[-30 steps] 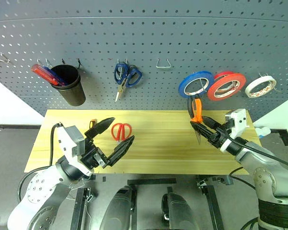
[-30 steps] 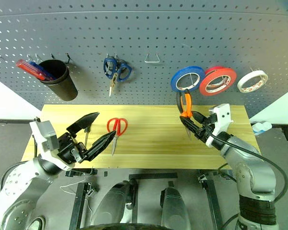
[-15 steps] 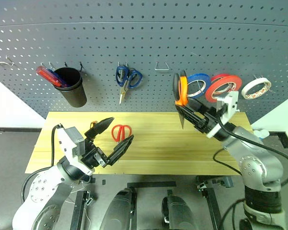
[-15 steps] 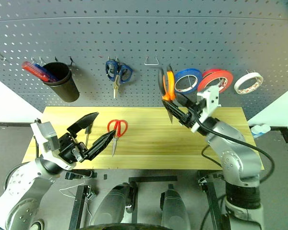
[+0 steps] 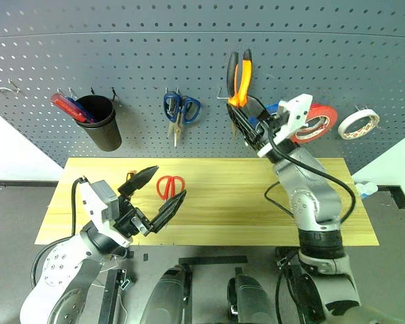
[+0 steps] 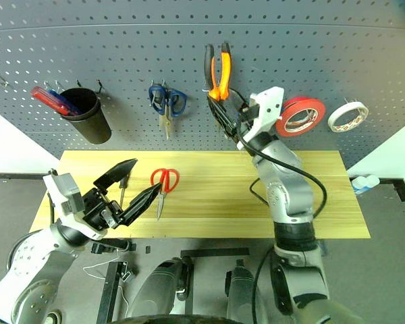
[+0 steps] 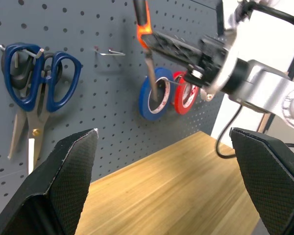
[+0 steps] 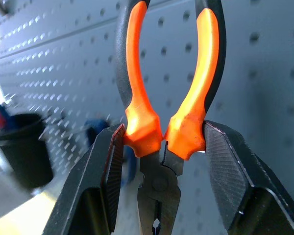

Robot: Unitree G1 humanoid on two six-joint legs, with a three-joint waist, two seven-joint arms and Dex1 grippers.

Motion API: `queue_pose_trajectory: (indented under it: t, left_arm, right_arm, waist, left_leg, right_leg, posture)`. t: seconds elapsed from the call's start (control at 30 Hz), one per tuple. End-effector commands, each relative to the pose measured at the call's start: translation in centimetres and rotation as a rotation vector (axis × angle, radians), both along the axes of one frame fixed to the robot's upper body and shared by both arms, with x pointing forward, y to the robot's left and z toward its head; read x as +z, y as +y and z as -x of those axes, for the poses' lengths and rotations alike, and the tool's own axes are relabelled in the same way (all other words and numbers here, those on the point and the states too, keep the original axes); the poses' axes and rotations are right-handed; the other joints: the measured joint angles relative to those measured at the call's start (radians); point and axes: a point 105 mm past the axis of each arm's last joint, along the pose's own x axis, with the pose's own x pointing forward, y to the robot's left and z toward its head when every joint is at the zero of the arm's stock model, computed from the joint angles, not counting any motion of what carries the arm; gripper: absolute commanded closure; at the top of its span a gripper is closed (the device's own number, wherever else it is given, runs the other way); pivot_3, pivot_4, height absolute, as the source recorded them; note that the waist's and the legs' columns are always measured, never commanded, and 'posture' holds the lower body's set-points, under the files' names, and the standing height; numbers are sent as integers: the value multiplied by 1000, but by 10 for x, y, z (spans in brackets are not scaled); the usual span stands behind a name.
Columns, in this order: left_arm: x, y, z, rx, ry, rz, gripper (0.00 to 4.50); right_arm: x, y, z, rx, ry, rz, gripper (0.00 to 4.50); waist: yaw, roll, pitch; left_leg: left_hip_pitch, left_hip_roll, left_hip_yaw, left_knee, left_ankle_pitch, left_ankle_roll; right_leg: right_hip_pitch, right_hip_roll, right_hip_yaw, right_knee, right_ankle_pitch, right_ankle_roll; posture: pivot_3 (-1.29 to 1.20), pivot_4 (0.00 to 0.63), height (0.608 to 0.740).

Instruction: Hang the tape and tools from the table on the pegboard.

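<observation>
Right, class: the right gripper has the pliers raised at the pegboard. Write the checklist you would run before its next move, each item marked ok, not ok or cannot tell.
1. Right gripper shut on the pliers near their joint: ok.
2. Pliers handles point up, above the wire hook: ok.
3. Handles already over that hook: cannot tell.
4. Blue-handled scissors hang clear of the pliers: ok.
5. Left gripper open, holding nothing: ok.
6. All tools off the table: not ok; the red scissors lie there.
</observation>
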Motion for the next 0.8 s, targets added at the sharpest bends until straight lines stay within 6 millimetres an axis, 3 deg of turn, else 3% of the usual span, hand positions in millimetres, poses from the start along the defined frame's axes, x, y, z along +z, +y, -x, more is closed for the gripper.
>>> queue_pose_trajectory:
  t: [0.03, 0.8]
  left_arm:
    - [9, -6, 6, -22, -33, 3, 0]
    - [11, -13, 4, -49, -19, 12, 0]
  right_arm:
    - [24, -1, -2, -56, -112, -25, 2391]
    - [67, 22, -14, -182, -274, -155, 2391]
  waist:
    - [1, 0, 0]
    - [-2, 0, 0]
  left_leg:
    - [0, 0, 0, 1, 0, 0]
    - [0, 1, 0, 3, 2, 0]
  right_leg:
    - [0, 0, 0, 1, 0, 0]
    - [-1, 2, 1, 5, 1, -2]
  posture:
    - [148, 174, 740]
    - [139, 181, 740]
